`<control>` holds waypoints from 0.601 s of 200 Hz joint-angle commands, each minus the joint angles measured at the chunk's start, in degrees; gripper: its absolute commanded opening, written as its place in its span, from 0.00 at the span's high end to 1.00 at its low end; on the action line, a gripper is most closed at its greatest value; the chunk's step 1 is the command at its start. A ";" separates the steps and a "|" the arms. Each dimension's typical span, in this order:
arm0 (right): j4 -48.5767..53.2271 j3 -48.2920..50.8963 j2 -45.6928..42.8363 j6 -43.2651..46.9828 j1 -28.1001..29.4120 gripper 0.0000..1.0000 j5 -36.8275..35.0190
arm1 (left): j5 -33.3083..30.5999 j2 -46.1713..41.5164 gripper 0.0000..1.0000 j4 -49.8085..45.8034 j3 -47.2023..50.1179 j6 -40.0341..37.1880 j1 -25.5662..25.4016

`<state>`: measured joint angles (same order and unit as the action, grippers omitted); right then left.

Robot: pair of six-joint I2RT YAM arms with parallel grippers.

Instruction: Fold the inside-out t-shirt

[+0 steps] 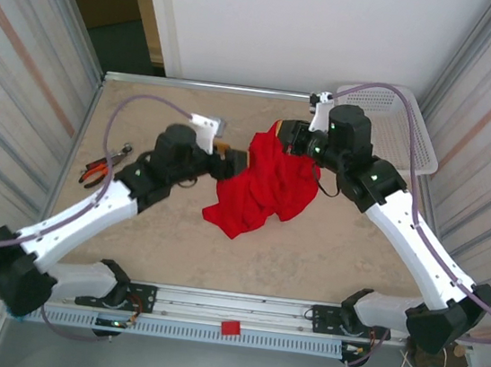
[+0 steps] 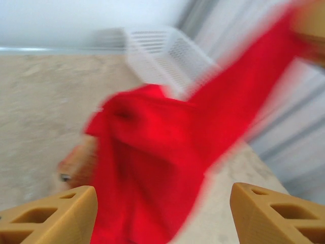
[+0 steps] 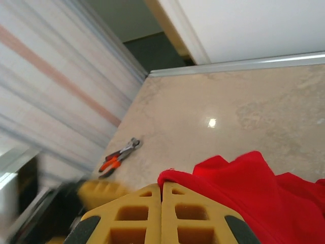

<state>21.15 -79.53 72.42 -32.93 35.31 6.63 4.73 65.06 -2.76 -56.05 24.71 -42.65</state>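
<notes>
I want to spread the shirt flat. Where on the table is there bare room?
Widest bare stretch: the near table, between the t-shirt and the near edge. Also bare: the far left corner, behind the pliers. Crowded: the middle, where the left gripper and right gripper are at the shirt, and the far right by the white basket.

Looks like a robot lab cell. Left arm (image 1: 88, 213) and right arm (image 1: 415, 233) bolted to a slotted aluminium rail (image 1: 229, 308), ribbed panel walls (image 1: 25, 73) around the table (image 1: 307, 264), pliers (image 1: 102, 169) lying loose, purple cable (image 1: 134, 101) exposed.
</notes>
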 commanded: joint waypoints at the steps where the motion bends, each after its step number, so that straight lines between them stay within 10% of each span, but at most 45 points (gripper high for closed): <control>1: -5.44 -0.33 0.99 -3.46 1.32 1.00 -4.26 | -11.80 0.25 0.30 5.54 2.52 0.69 -5.36; 96: -6.02 -1.25 1.24 -4.68 4.25 1.00 -5.86 | -17.86 18.39 0.32 13.22 -9.45 -2.98 -9.93; 120: -5.83 -0.98 0.82 -4.95 4.44 1.00 -5.82 | -16.83 19.84 0.61 15.15 -9.35 -1.78 -8.83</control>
<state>16.36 -79.59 74.78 -36.86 38.98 1.06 -11.16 83.90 7.66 -63.29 22.59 -52.47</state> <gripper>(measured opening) 0.042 0.563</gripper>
